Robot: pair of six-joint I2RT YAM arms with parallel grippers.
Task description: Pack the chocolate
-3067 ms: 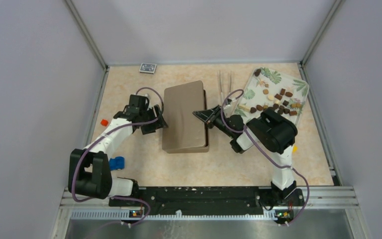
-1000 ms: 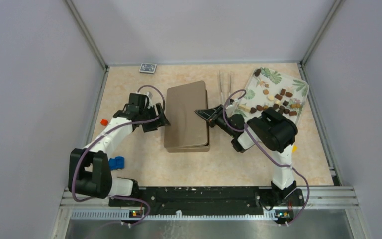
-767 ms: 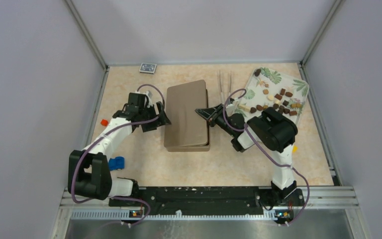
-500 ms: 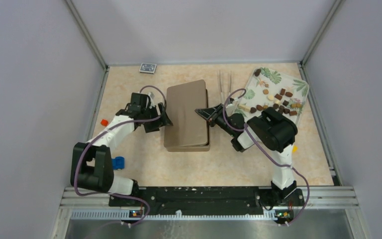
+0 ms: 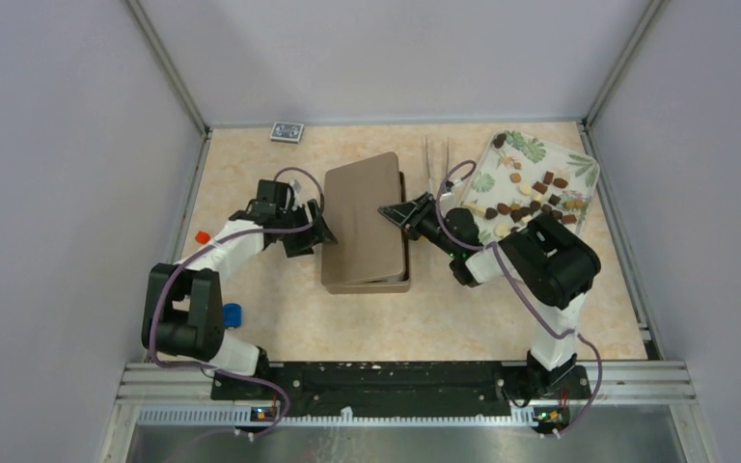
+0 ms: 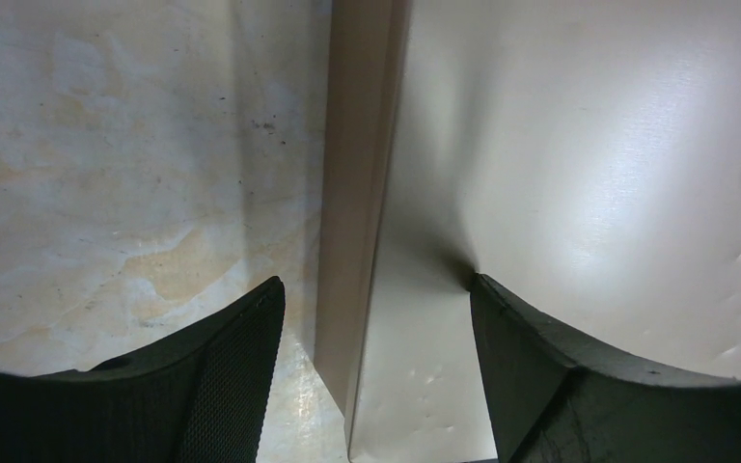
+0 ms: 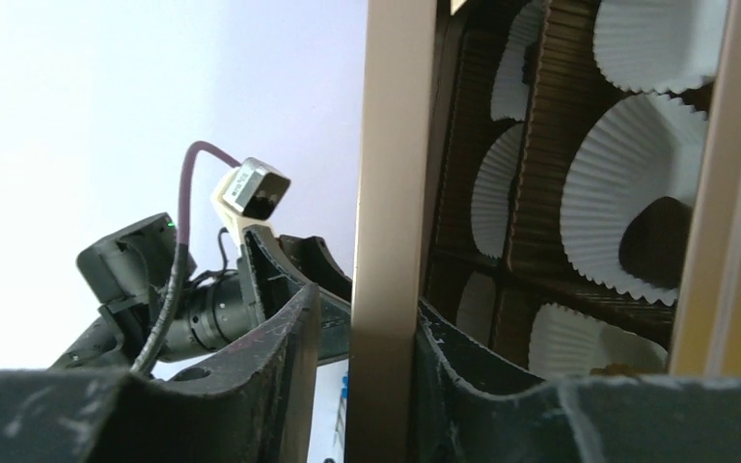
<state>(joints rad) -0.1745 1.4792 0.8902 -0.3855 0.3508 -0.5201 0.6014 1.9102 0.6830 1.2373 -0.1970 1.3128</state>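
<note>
Plain tan lid: its right edge is raised off the box. The right fingers are opening astride its thin rim, one on each side, the outer one clear of it. The left fingers stand spread astride the opposite rim, not clamped. The inner one presses the panel, which dimples there.

Risk, my reading: opening the fingers on so narrow a rim could let the lid twist or slip, and it would fall on the paper cups below. The left push could also drag the box across the counter.

Leaf-print tray, well to the right of the right fingers, holds nearly all the chocolate. One dark piece sits in a cup just beyond the right fingers.

The tongs lie near, behind the right fingers. A swinging lid could knock them.

Writing: none readable. The card pack is too small to read.
</note>
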